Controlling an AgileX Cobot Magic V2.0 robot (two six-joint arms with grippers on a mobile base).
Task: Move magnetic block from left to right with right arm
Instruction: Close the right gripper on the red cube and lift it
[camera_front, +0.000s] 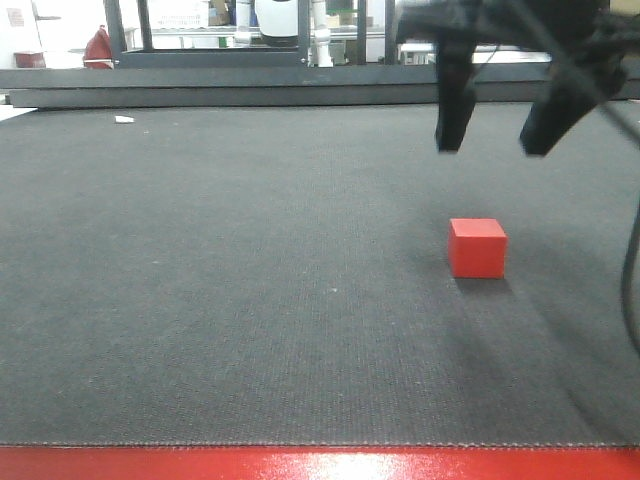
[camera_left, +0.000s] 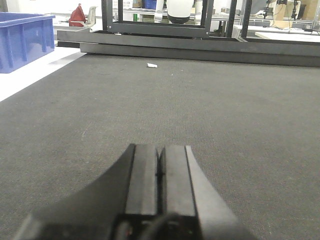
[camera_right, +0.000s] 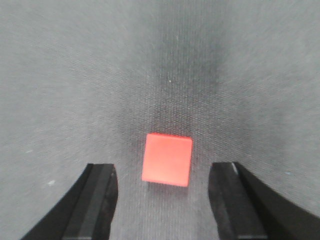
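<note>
The magnetic block (camera_front: 477, 247), a small plain red cube, rests on the dark grey mat right of centre. My right gripper (camera_front: 495, 138) hangs open above it, well clear of its top. From the right wrist the magnetic block (camera_right: 167, 159) lies on the mat below, between the two spread black fingers (camera_right: 97, 200) and touching neither. My left gripper (camera_left: 160, 160) is shut with nothing in it, high over bare mat, and the block is out of that view.
A blue bin (camera_left: 22, 40) stands off the mat at the far left. A small white scrap (camera_front: 124, 120) lies near the mat's back edge. A dark metal frame (camera_front: 210, 55) runs along the back. A red strip (camera_front: 320, 464) borders the front edge.
</note>
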